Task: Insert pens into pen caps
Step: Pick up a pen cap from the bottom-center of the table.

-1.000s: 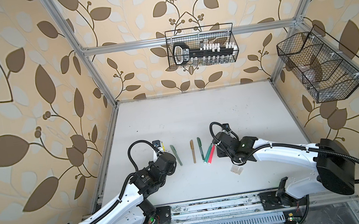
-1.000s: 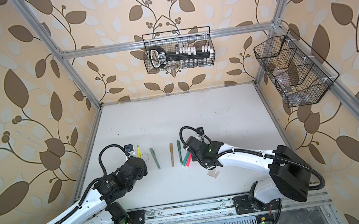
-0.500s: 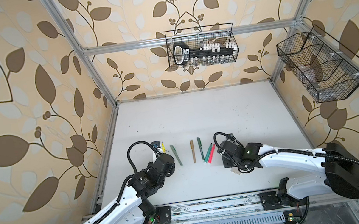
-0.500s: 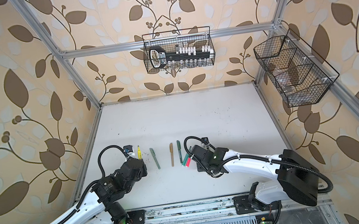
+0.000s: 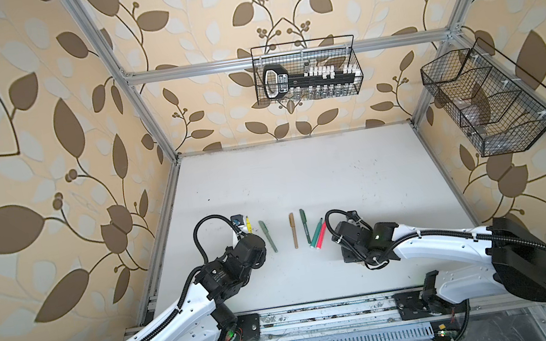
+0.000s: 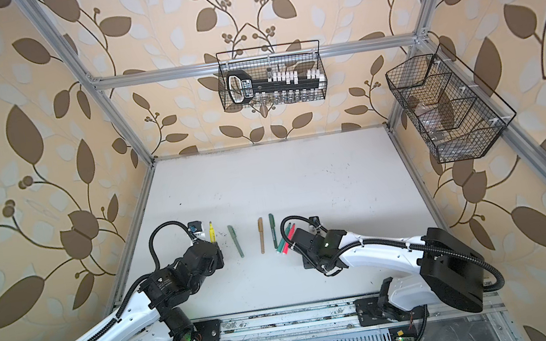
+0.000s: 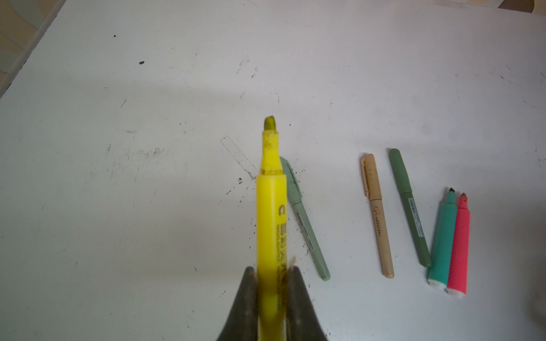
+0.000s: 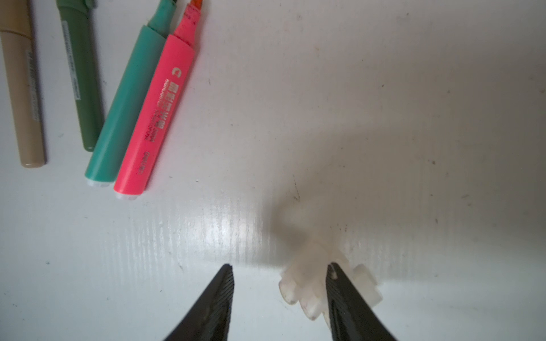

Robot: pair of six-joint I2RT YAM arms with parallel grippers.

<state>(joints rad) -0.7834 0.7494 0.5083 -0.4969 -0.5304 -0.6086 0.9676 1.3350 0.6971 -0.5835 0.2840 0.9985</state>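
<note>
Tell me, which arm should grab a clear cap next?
Right. The right gripper is open, right over the clear caps; the left gripper is shut on the yellow marker.

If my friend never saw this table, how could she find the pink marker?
On the white table, pens lie in a row. The pink marker is at the end by the right gripper, lying against a green marker. It's the only bright pink one.
</note>
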